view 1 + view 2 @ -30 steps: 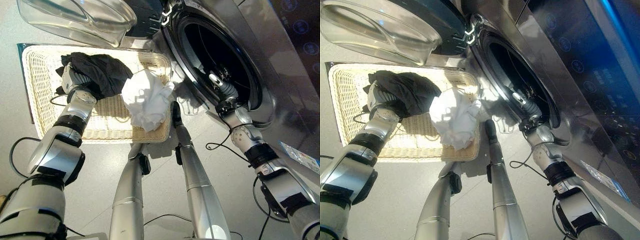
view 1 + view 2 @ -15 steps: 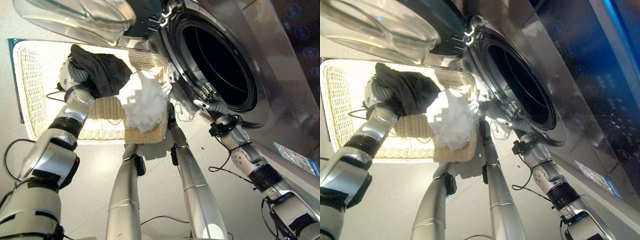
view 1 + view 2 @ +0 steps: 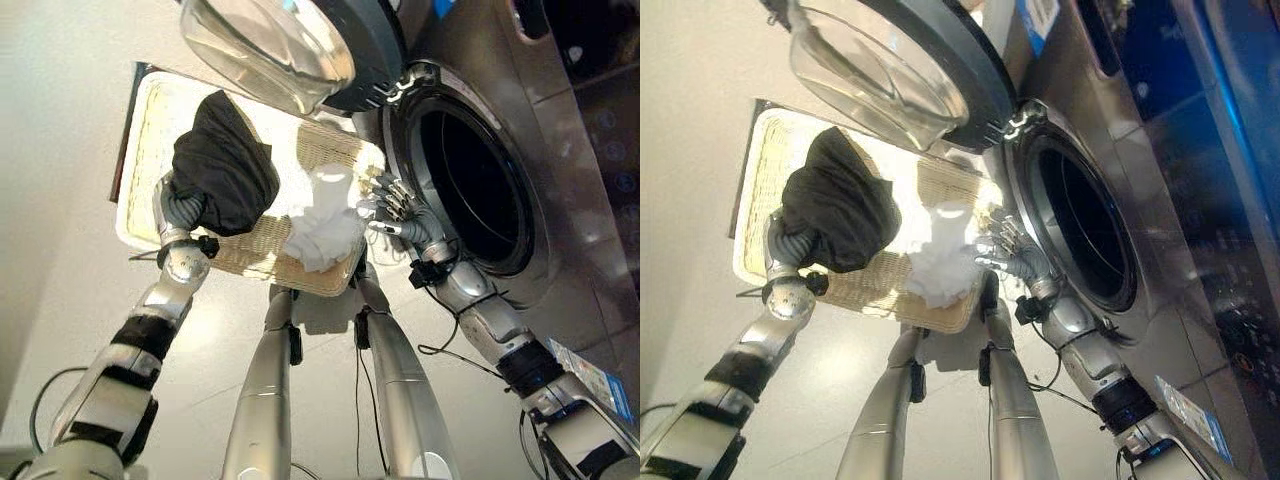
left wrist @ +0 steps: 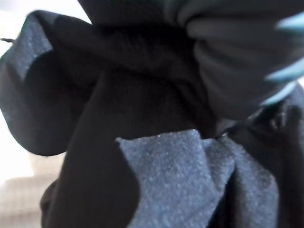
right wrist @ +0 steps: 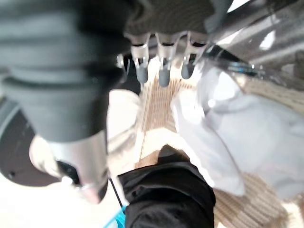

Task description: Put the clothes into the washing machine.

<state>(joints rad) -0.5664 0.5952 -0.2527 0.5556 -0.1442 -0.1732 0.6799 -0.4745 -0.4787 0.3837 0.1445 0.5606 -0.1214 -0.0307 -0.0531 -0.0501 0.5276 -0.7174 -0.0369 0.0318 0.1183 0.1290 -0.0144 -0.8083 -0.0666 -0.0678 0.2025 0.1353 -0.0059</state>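
A black garment (image 3: pixel 225 165) is bunched over my left hand (image 3: pixel 183 210), above the wicker basket (image 3: pixel 145 130); the cloth covers that hand's fingers, and its wrist view shows dark fabric (image 4: pixel 142 142) close up. A crumpled white garment (image 3: pixel 325 215) lies on the basket's corner nearest the washing machine. My right hand (image 3: pixel 395 205) hovers open, fingers spread, between the white garment and the rim of the drum opening (image 3: pixel 470 185). Past its fingertips (image 5: pixel 164 71) its wrist view shows the white garment (image 5: pixel 247 137) and the black one (image 5: pixel 166 194).
The washer's round glass door (image 3: pixel 270 45) stands swung open over the basket's far side. The steel front of the machine (image 3: pixel 570 150) fills the right. Pale floor (image 3: pixel 60 200) lies to the left of the basket.
The camera has shifted. My right hand has come out of the drum and now sits beside the white garment. The left hand stays under the black garment, which stands higher.
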